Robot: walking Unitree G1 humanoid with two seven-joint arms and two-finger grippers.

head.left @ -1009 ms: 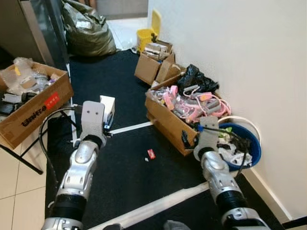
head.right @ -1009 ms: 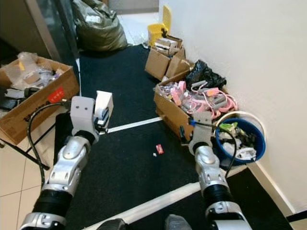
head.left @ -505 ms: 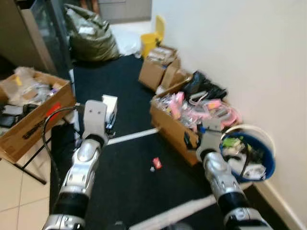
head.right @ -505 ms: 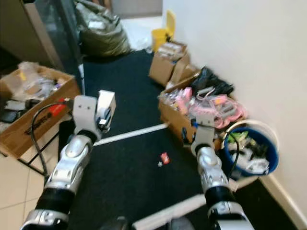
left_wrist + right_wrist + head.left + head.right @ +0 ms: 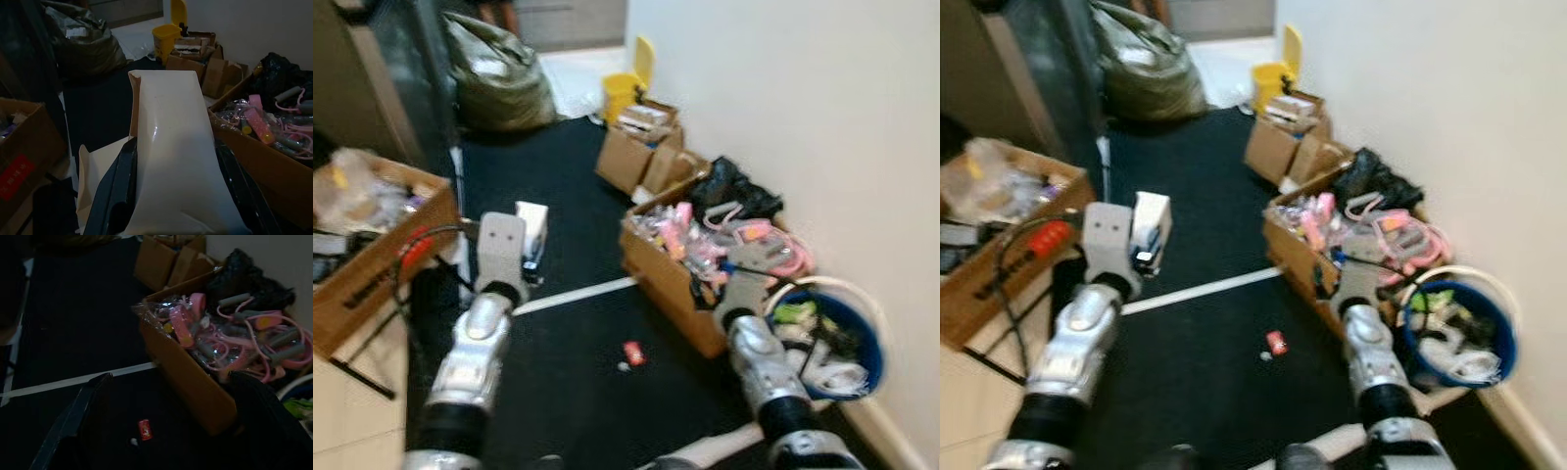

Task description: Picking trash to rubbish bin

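Note:
My left gripper [image 5: 173, 161] is raised over the black mat, shut on a white carton [image 5: 168, 147] that stands between its black fingers [image 5: 117, 196]; the same carton [image 5: 530, 225] sits above that wrist in the eye views. A small red piece of trash [image 5: 632, 352] lies on the mat between my arms, with a tiny white scrap beside it. My right gripper [image 5: 171, 377] hangs open by the box of pink and grey items, nothing between its fingers. The blue rubbish bin [image 5: 873, 345], white-rimmed and full of scraps, stands by the wall to the right of my right arm.
A cardboard box of pink and grey items [image 5: 690, 284] stands between the red piece and the bin. Another full cardboard box [image 5: 367, 269] is at the left. Smaller boxes [image 5: 641, 147], a yellow bucket [image 5: 623, 86] and a dark sack [image 5: 499, 69] lie farther back. A white stripe [image 5: 578, 294] crosses the mat.
The whole picture has shifted and blurred, so the camera moved. Both arms have moved too; the left gripper still holds the carton.

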